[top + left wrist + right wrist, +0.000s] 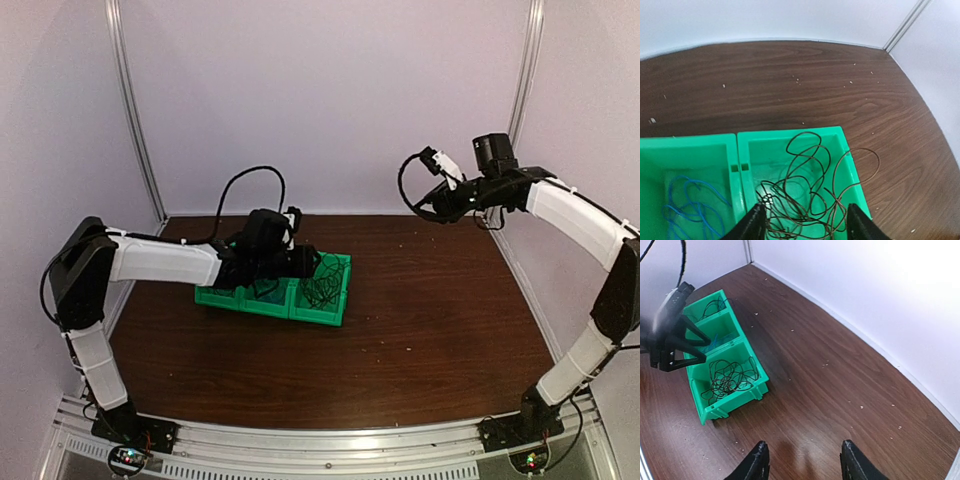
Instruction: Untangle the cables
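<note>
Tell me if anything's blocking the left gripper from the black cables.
Nothing visible does. The left gripper hangs open above the black cables, which lie loose in an end compartment of the bin. Only the bin's walls surround them; one loop spills over the rim.

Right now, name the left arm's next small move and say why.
Probably lower the left gripper straight down and close on a strand of the dark cable tangle. It hangs open just above that tangle in the end compartment of the green bin, holding nothing. The right gripper is open and far off over the table.
</note>
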Robot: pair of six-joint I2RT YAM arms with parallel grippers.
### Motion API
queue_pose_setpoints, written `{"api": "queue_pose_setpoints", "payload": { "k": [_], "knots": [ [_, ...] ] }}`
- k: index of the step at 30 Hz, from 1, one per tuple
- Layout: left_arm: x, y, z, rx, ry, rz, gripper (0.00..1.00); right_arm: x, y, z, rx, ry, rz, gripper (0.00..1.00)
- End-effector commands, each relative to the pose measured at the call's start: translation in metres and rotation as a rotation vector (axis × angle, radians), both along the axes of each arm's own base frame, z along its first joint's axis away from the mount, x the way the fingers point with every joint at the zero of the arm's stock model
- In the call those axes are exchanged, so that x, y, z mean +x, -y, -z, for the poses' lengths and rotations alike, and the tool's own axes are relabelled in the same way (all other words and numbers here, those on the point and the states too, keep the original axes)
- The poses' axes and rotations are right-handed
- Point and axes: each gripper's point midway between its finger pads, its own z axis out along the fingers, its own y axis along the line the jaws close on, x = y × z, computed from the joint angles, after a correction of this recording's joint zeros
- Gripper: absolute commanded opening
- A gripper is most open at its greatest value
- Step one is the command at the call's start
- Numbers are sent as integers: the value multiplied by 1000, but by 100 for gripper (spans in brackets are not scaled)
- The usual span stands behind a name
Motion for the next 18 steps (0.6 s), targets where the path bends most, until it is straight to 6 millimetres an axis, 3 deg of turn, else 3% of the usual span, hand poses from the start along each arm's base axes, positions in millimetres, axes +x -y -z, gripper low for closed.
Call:
{"api": "queue_pose_setpoints", "payload": {
  "k": [1,4,5,6,11,14,18],
  "knots": [
    [6,-13,-54,81,130,5,66,-6,33,-21,1,78,113,51],
    [5,-35,-63,222,165,-25,71,-15,55,-27,-26,152,208,74],
    [4,-42,-68,262,181,-30,73,-19,63,-30,-25,181,242,94],
    [3,-50,-74,294,198,-36,74,-22,71,-36,-15,219,283,99],
    [-5,-81,-106,407,271,-68,82,-37,101,-41,79,318,476,100],
    [-10,-95,-131,407,311,-93,86,-46,99,-34,101,306,458,100],
    [-13,-104,-149,401,346,-106,88,-51,94,-30,134,292,436,100]
  ]
}}
